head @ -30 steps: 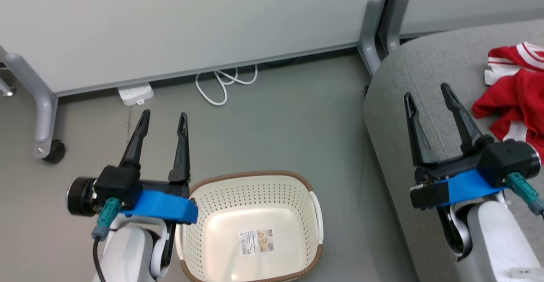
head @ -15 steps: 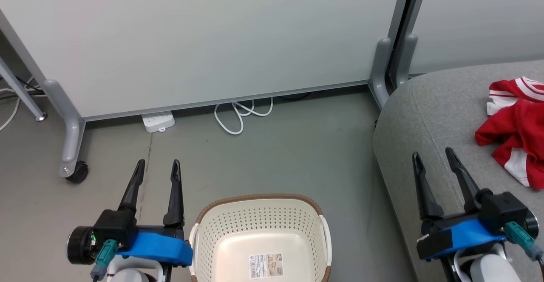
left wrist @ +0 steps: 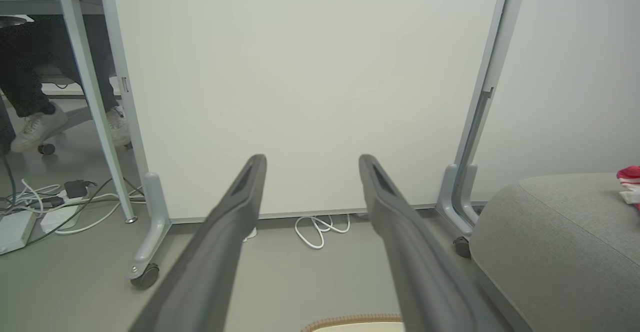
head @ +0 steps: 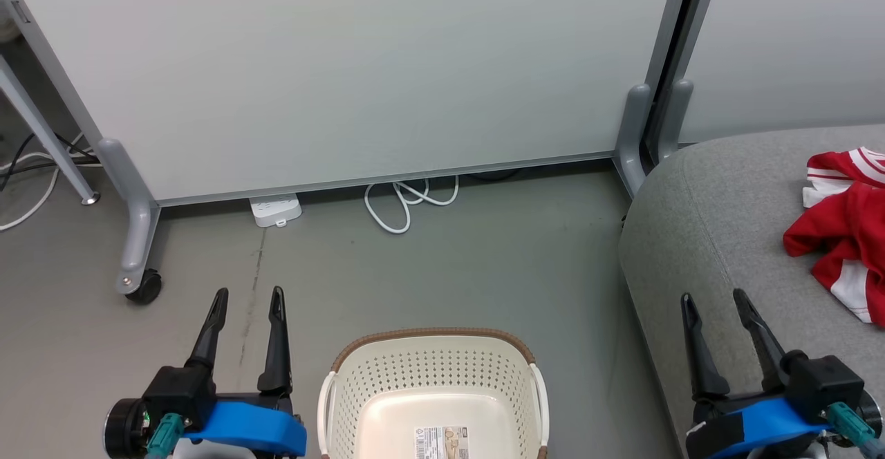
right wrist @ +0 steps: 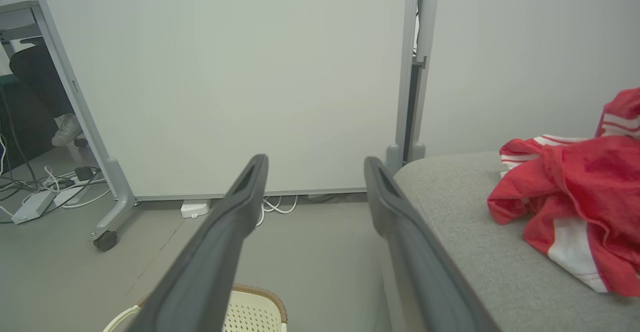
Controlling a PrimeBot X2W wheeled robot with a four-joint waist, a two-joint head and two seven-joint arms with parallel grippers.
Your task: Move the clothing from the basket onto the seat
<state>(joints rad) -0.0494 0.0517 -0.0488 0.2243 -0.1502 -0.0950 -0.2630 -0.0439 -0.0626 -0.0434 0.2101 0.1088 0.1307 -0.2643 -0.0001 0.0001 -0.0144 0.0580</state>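
clothing point(head: 840, 234) | crumpled on seat point(head: 705, 231) | long axis unclear, heap cropped

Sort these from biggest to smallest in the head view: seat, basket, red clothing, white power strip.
seat
basket
clothing (it and the basket are both cut off at the picture's edge, so unsure)
power strip

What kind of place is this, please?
Probably an office or lab: large white partition panels on grey wheeled legs, a white power strip with loose white cables on the floor, and a person's white shoes under a desk.
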